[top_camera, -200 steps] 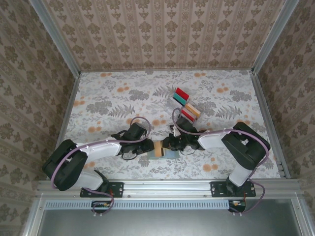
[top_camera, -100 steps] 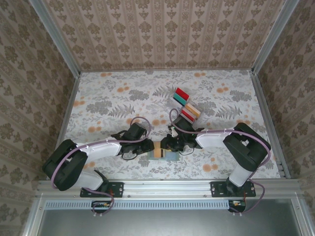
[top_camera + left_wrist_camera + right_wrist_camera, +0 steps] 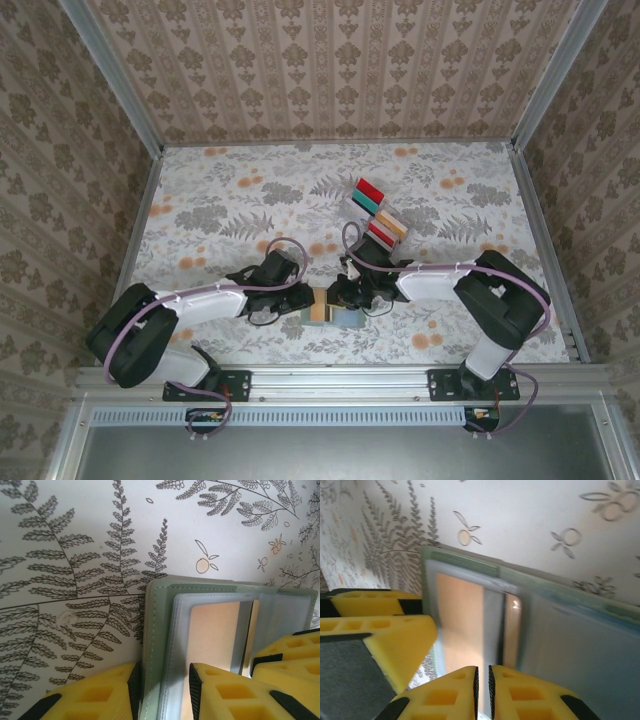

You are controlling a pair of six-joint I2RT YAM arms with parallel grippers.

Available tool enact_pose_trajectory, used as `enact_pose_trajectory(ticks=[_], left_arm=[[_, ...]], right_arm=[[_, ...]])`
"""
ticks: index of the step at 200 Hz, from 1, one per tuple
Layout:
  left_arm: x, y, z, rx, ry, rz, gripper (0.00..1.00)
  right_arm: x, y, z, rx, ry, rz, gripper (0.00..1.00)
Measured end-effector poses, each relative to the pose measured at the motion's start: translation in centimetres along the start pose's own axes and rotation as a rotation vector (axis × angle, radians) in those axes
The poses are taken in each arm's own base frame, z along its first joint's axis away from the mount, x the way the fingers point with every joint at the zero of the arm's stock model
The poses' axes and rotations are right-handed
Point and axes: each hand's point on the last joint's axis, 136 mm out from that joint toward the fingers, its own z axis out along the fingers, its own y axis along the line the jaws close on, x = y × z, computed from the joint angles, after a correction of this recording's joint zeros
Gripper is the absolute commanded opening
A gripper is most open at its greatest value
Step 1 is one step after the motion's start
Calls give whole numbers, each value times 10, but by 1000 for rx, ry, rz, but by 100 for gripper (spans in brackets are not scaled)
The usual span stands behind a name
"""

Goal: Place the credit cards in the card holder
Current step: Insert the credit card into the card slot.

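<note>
Grey-green stitched bifold card holder (image 3: 156, 625), lying open on the leaf-and-orange-printed counter (image 3: 230, 190), close to its near edge, between my two arms. Entries follow.

Item 1, left claw (image 3: 163, 680): yellow pads part open astride the holder's left edge, with the cover and the clear inner pocket both between them.

Item 2, right claw (image 3: 482, 680): pads almost together, a bare slit between them. I cannot tell whether any card edge sits in that slit.

Item 3, plain beige plastic credit card (image 3: 215, 630): inside the clear pocket, its face showing through the window.

Change noted: over the last second my right claw has crept leftward across the holder toward the fold, while the left has stayed put. I judge this to be the seating push. The card looks mostly housed, with perhaps a final nudge owing.

Item 4, clear plastic slotted rack (image 3: 350, 207): well apart, behind and to the right. It holds a red card (image 3: 371, 189), a teal card (image 3: 366, 203), an orange-beige card (image 3: 393, 224) and a second red card (image 3: 380, 235), all yet to be fetched.

Clearances: the two claws stand very near each other over the holder, so the right should back out to its own side before lifting. The metal rail (image 3: 340, 372) runs along the near edge, leaving little room there. The far and left parts of the counter lie open.
</note>
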Motion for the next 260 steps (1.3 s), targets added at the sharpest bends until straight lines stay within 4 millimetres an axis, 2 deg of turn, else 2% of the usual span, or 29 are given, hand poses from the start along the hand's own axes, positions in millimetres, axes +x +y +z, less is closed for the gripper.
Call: enact_pose_trajectory(ticks=[47, 98, 132, 160, 260], left_arm=[[-1, -5, -2, 18, -9, 6, 35], [1, -3, -2, 18, -7, 2, 35], [2, -3, -2, 18, -7, 2, 35], [2, -4, -2, 20, -5, 2, 35], [2, -3, -2, 19, -4, 0, 35]], right_arm=[[-2, 11, 4, -20, 1, -4, 18], [-4, -9, -11, 124, -39, 5, 22], [-2, -16, -11, 154, -36, 8, 22], [1, -16, -8, 156, -25, 3, 16], [2, -6, 8, 135, 4, -8, 18]])
